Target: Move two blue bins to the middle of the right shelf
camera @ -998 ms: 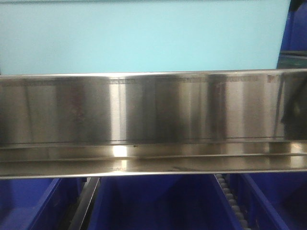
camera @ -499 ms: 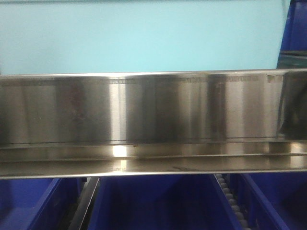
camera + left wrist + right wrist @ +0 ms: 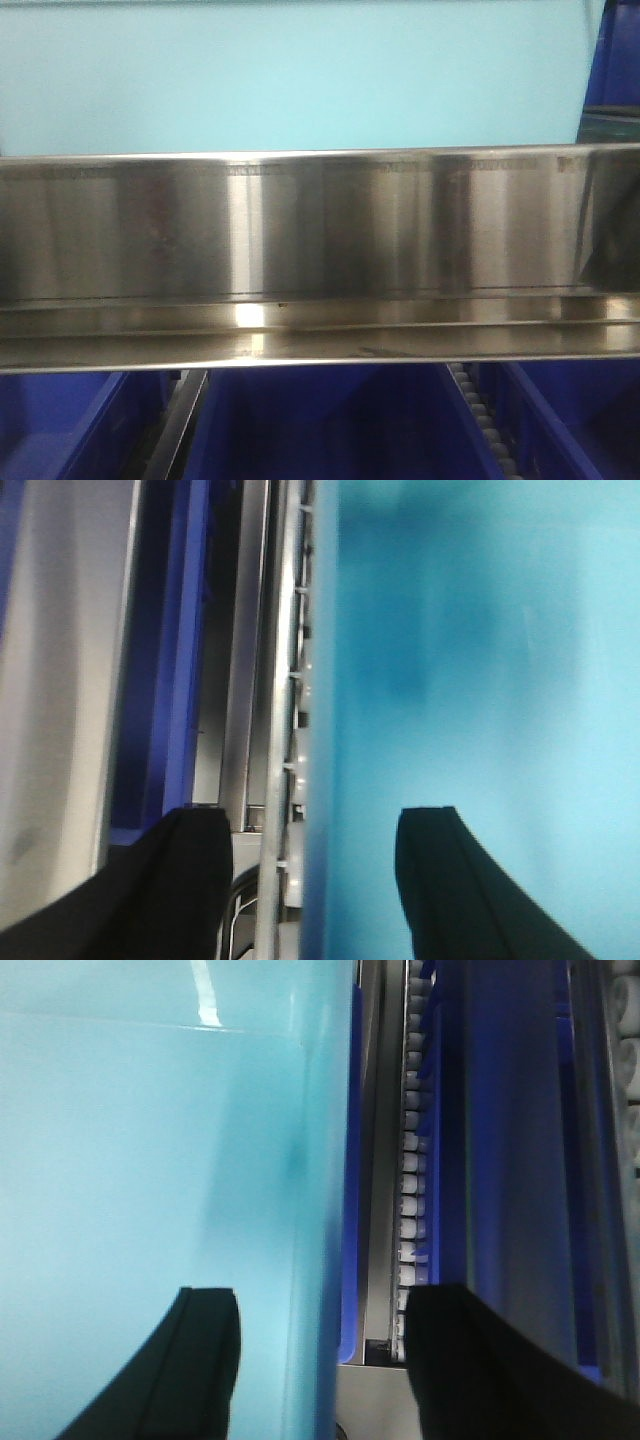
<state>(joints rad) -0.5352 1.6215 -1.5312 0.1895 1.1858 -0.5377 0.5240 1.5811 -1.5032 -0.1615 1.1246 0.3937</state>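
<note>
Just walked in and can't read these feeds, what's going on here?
A two-armed robot is working on a pale blue bin that shows above a steel rail, with royal-blue bins below. The left gripper and right gripper are both open, each with one finger over the bin and one outside its edge. Nothing looks clamped yet.

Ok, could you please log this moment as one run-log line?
pale blue bin: above steel rail, royal-blue bins below | left claw: open, astride bin wall | right claw: open, astride bin wall
</note>
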